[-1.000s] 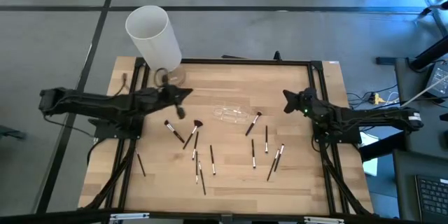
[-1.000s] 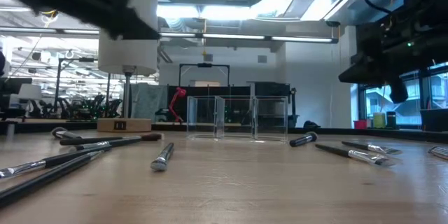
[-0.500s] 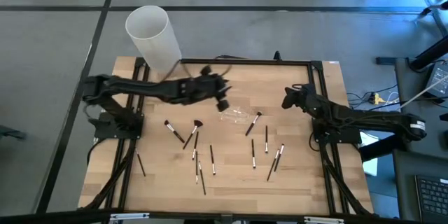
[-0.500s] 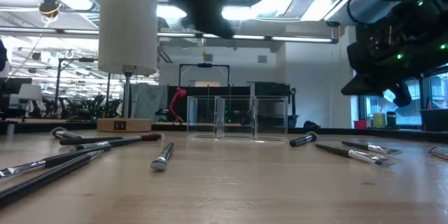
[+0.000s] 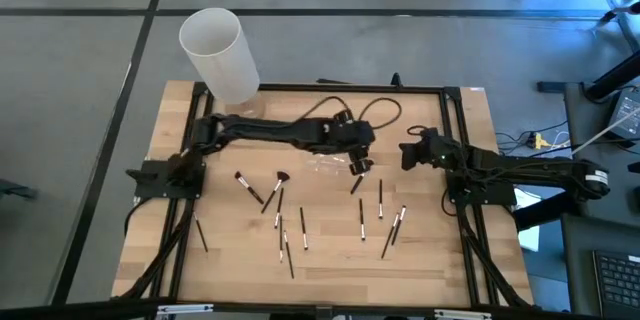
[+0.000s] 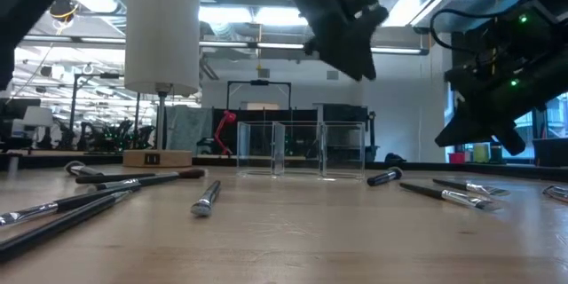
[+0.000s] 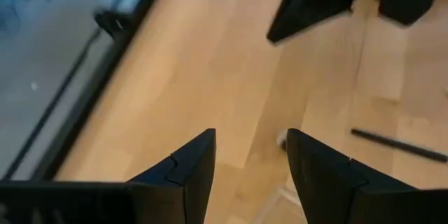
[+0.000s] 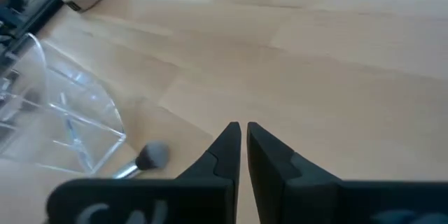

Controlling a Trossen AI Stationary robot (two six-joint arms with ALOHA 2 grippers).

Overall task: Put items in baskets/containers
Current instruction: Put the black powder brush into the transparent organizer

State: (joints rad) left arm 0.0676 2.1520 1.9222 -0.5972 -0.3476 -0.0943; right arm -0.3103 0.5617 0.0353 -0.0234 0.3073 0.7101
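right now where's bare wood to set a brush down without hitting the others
Free: the table's far right corner behind the right gripper, and the near strip along the table front edge. Also bare: the left side between the white cylinder and the two fluffy brushes. Crowded: the middle, where the left gripper hangs over the clear organizer and scattered brushes.

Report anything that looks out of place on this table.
Nothing looks damaged. The brushes lie scattered loose over the wood, none in the clear organizer. The white cylinder overhangs the table's back left corner.
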